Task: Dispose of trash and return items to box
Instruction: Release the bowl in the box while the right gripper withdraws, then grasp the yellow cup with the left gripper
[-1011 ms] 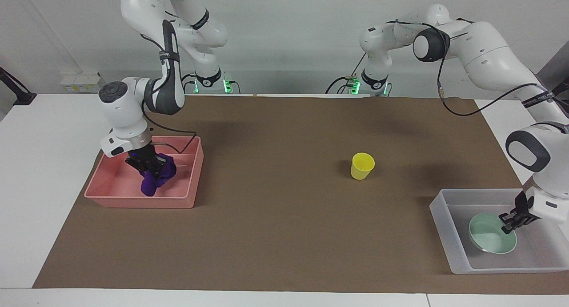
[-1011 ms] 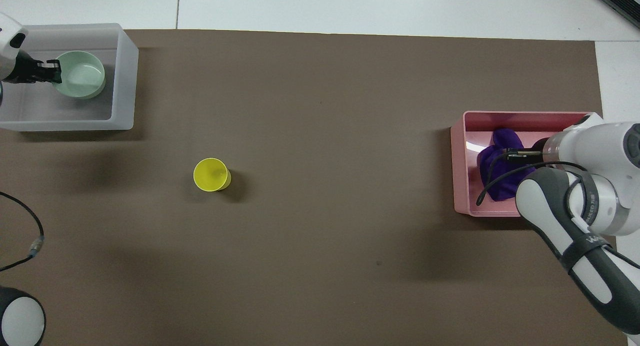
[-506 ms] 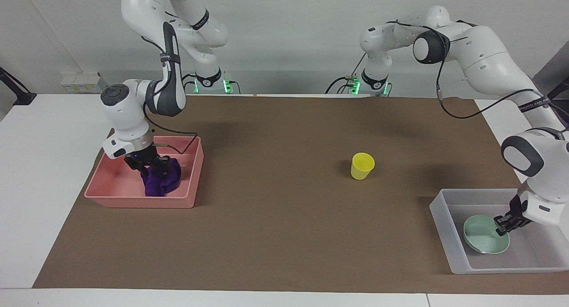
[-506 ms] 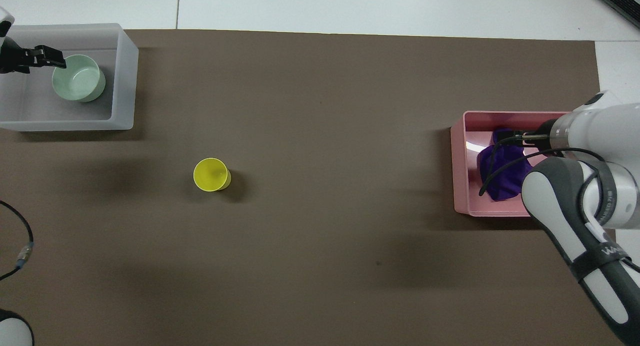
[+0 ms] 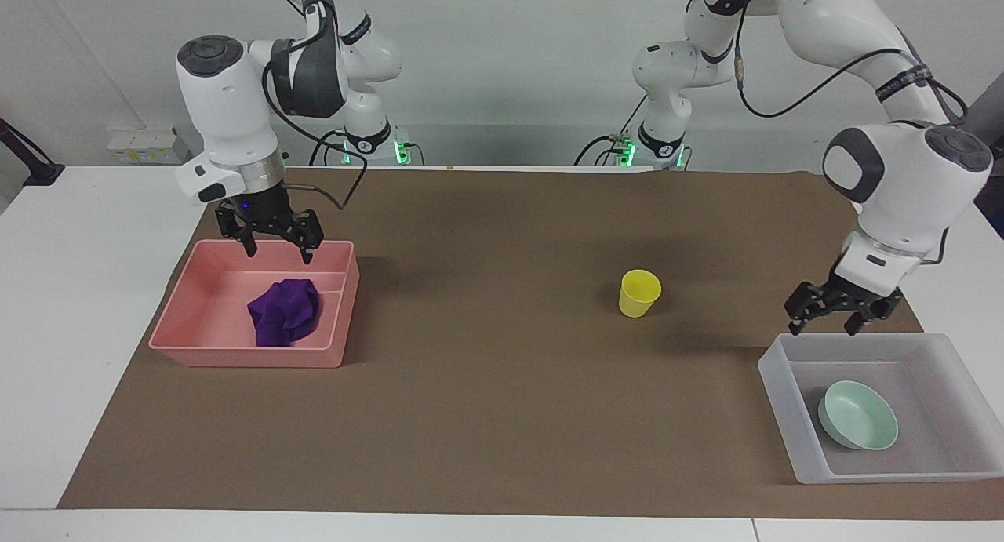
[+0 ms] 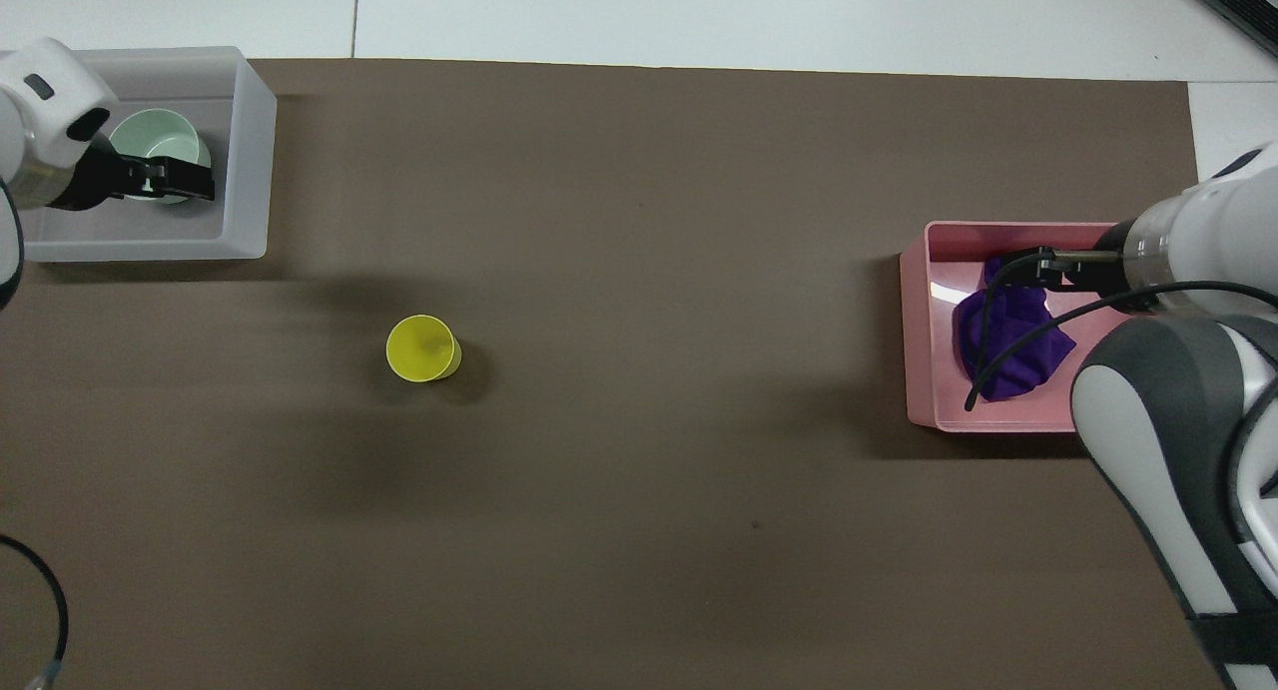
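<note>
Purple wad (image 5: 284,312) dumped in pink tray (image 5: 205,345) as trash; bowl (image 5: 858,415) back in clear box (image 5: 776,389). Both pincers spread and empty: right (image 5: 272,237) over tray, left (image 5: 834,307) over box edge. Only yellow cup (image 5: 639,293) left mid-tabletop, probably next for box.

A white table (image 5: 70,291) carries a brown mat (image 5: 486,385). On the mat, a pink tray (image 5: 196,346) lies under the right gripper (image 5: 272,240), a translucent box (image 5: 784,401) under the left gripper (image 5: 835,311), and a yellow cup (image 5: 639,292) stands between them, closer to the left gripper.
</note>
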`<state>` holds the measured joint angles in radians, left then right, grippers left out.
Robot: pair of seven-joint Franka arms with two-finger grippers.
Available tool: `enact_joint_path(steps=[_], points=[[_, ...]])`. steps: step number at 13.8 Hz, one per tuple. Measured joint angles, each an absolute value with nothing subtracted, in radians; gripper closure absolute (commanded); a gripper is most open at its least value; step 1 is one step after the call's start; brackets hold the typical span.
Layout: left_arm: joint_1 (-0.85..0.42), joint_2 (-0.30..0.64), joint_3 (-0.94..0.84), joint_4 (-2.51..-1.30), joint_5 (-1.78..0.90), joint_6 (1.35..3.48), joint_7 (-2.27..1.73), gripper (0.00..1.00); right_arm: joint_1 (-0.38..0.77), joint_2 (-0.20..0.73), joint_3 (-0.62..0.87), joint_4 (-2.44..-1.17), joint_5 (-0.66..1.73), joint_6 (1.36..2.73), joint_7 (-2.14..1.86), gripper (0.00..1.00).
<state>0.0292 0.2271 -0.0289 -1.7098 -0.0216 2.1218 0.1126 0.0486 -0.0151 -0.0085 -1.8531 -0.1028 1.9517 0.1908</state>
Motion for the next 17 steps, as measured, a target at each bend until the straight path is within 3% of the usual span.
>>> enact_joint_path(steps=[4, 10, 13, 14, 15, 16, 17], points=[[-0.072, 0.131, -0.031, -1.885, -0.022, 2.149, 0.104, 0.00, 0.052, -0.025, -0.008, -1.687, -0.101, 1.757, 0.194, 0.00], [-0.205, 0.081, -0.033, -2.113, -0.022, 2.337, 0.022, 0.02, 0.038, -0.054, -0.016, -1.578, -0.071, 1.580, 0.189, 0.00], [-0.238, 0.080, -0.033, -2.167, -0.022, 2.409, -0.014, 0.38, 0.030, -0.054, -0.016, -1.580, -0.047, 1.578, 0.185, 0.00], [-0.246, 0.080, -0.033, -2.186, -0.022, 2.426, -0.021, 0.59, 0.030, -0.054, -0.016, -1.586, -0.045, 1.578, 0.178, 0.00], [-0.251, 0.080, -0.033, -2.199, -0.022, 2.438, -0.024, 0.93, 0.030, -0.054, -0.016, -1.591, -0.045, 1.578, 0.169, 0.00], [-0.258, 0.080, -0.033, -2.207, -0.022, 2.444, -0.030, 1.00, 0.030, -0.054, -0.016, -1.594, -0.045, 1.578, 0.162, 0.00], [-0.265, 0.080, -0.033, -2.210, -0.022, 2.449, -0.036, 1.00, 0.030, -0.054, -0.016, -1.596, -0.045, 1.578, 0.159, 0.00]])
